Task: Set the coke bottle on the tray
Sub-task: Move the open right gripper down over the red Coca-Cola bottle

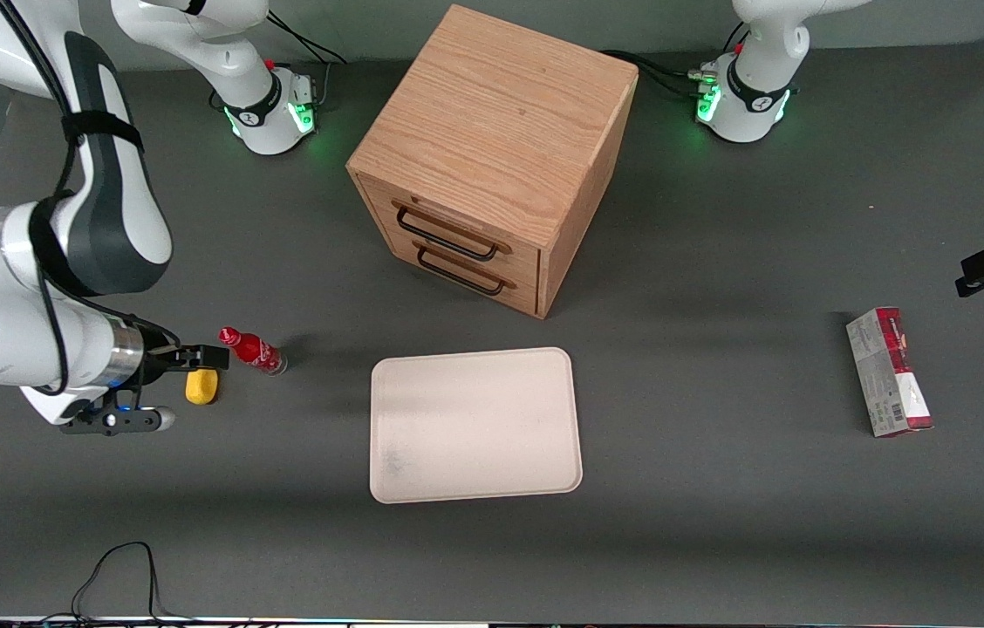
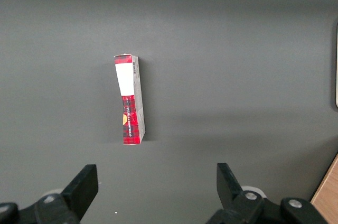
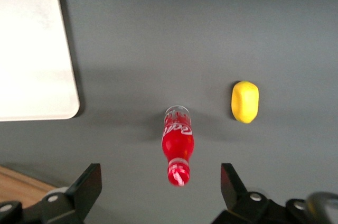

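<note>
The end effector (image 1: 211,356) hangs near the working arm's end of the surface with its fingers (image 3: 87,184) spread wide and holding nothing; the right wrist view shows the coke bottle (image 3: 178,145) framed between them but lower, untouched. In the front view the coke bottle (image 1: 252,350) appears to stand upright on the surface, cap tilted toward the arm by the viewing angle, just beside the fingertips.

The yellow lump (image 1: 201,386) sits close by, nearer the front camera than the bottle. The likely trouble starts there: a descent that drifts could catch the lump with one finger, or clip the bottle's cap and topple it. The bottle is slim and probably light, so a knock could send it rolling on the dark surface.

The tray (image 1: 474,425) lies toward the middle of the surface, well apart from the bottle. A grip taken too high on the neck may let the bottle swing or slip during the carry, and a tall narrow bottle released early could tip over the tray's low rim.
</note>
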